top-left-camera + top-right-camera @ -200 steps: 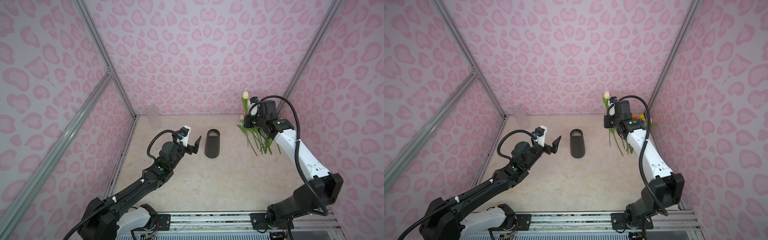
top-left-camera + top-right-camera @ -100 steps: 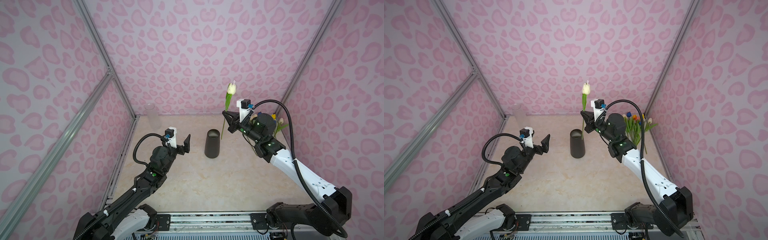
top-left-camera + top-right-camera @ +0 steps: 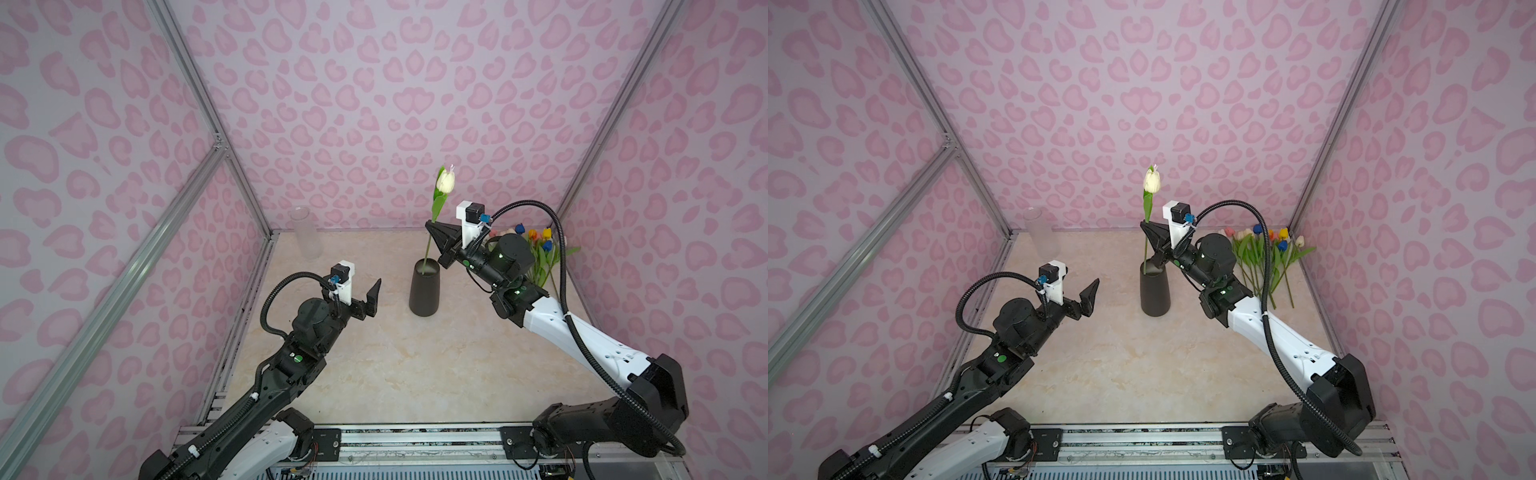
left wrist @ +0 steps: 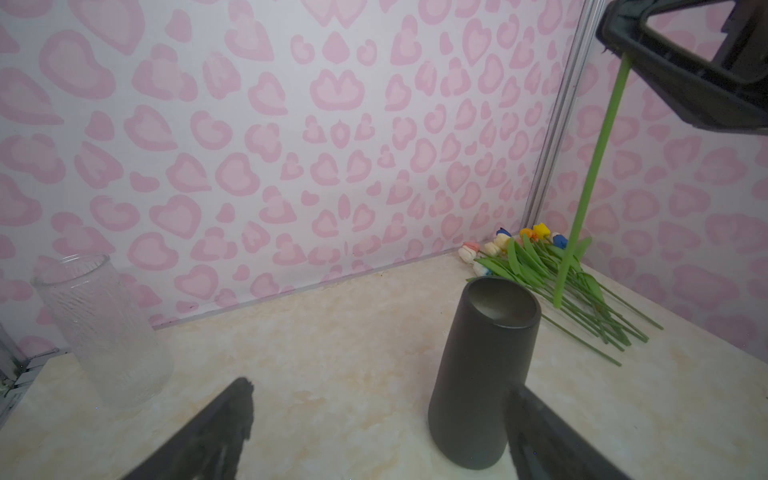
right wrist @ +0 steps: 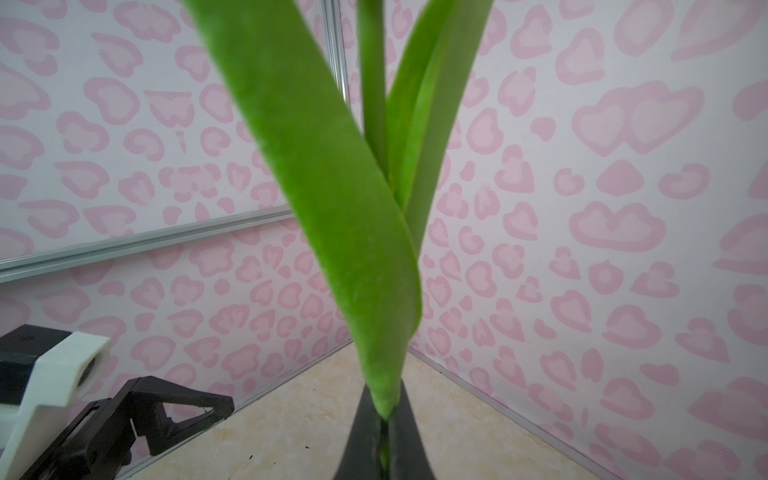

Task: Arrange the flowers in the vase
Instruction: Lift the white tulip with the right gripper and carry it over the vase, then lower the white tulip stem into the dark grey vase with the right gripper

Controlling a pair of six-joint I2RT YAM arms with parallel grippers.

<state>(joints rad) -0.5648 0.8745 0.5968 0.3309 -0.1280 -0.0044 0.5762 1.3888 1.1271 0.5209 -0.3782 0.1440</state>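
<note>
Right gripper (image 3: 432, 228), jaws clamped on the thin green stem of a cream-white artificial tulip (image 3: 446, 183), just under its long leaves. Hangs near upright, head high, long axis top to bottom, lower end straight beneath the jaws. Lines up with the mouth of the matte black tapered vase (image 3: 424, 291) in both top views, yet shows just outside the rim in the left wrist view, so probably not inside. Calls for a small shift over the mouth, then a straight drop. Nothing visible in the black vase. Ribbed clear glass vase (image 3: 306, 232) at the back left corner, likewise empty. Remaining tulips (image 3: 1264, 257), pink, yellow, orange, blue, flat on the marbled beige tabletop (image 3: 395, 365) at the back right. Left gripper (image 3: 1086, 297), jaws wide apart, holding nothing, near the black vase on its left side; right arm plainly the nearer one.
</note>
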